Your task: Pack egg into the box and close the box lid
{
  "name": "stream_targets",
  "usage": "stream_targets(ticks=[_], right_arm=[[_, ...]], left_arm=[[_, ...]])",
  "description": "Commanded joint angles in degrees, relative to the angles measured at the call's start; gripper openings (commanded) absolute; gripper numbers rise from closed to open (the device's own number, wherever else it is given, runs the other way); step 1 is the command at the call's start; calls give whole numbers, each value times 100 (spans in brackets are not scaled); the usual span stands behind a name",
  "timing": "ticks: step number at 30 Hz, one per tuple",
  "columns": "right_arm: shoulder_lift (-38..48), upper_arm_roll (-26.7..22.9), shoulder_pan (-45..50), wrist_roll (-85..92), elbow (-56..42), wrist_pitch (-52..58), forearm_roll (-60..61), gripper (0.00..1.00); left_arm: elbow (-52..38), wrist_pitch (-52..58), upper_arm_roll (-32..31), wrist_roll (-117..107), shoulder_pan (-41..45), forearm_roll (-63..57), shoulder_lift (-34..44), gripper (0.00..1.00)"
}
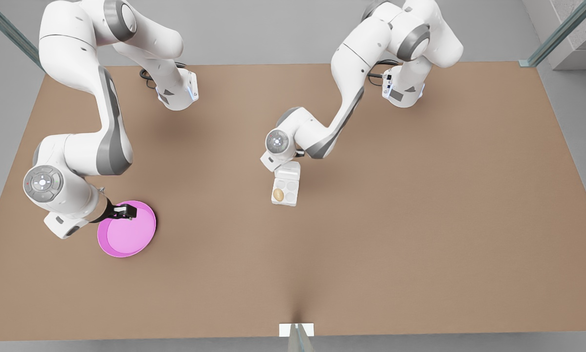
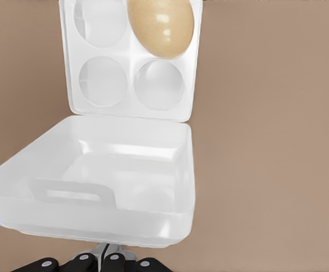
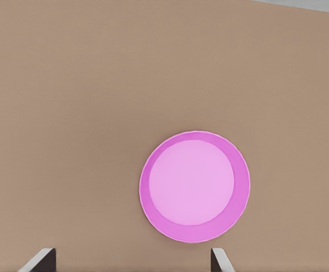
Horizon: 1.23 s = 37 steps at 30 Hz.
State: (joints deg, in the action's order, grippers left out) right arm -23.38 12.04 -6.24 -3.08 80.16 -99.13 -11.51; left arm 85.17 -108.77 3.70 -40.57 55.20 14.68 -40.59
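The white box (image 1: 293, 193) lies at mid-table with its cup tray showing. A tan egg (image 1: 278, 194) sits in one of its cups, the one nearest the front view's left; the egg (image 2: 161, 25) fills a corner cup of the tray (image 2: 131, 72). The box lid (image 2: 113, 175) is tilted up off the table, its hollow side facing the camera. My left gripper (image 2: 100, 262) is shut on nothing, its tips behind the lid's free edge. In the front view the lid (image 1: 288, 172) pokes out from under that arm's wrist. My right gripper (image 1: 125, 211) hangs open above the pink plate's rim.
A round pink plate (image 1: 126, 234) lies near the front view's left, seen from above as the plate (image 3: 193, 186) with nothing on it. Bare brown table (image 1: 420, 220) stretches to the front view's right of the box.
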Motion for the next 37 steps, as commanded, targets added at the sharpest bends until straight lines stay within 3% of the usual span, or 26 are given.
stream_targets(ticks=[1,20,22,24,25,26,27,28,29,31,34,37], right_arm=[[0,0,0,0,0,8,0,100],[1,0,-53,0,-53,8,0,100],[0,0,-53,0,-53,8,0,100],[0,0,-61,0,-53,8,0,100],[0,0,-53,0,-53,8,0,100],[0,0,-53,0,-53,8,0,100],[9,0,-53,0,-53,8,0,100],[0,0,-53,0,-53,8,0,100],[9,0,-61,0,-53,8,0,100],[1,0,-61,0,-79,8,0,100],[9,0,-70,0,-79,8,0,100],[0,0,-70,0,-79,8,9,100]], left_arm=[[0,-73,8,-4,0,17,-1,22],[-545,-346,8,-13,-158,-18,-203,22],[-554,-294,114,-4,-229,-26,-80,23],[-720,426,658,22,-264,0,271,27],[-1493,1876,738,356,-896,26,280,33],[-1767,2527,747,883,-1581,26,429,47],[-1767,2739,747,1376,-2276,17,553,82],[-1775,2739,747,1858,-2891,-9,588,100],[-1907,2739,747,2474,-3638,26,720,100],[-2092,2747,764,2922,-4008,-18,1281,100],[-1645,2774,764,3370,-3982,-431,2617,100],[-1503,2774,764,3424,-3999,-466,2688,100]])
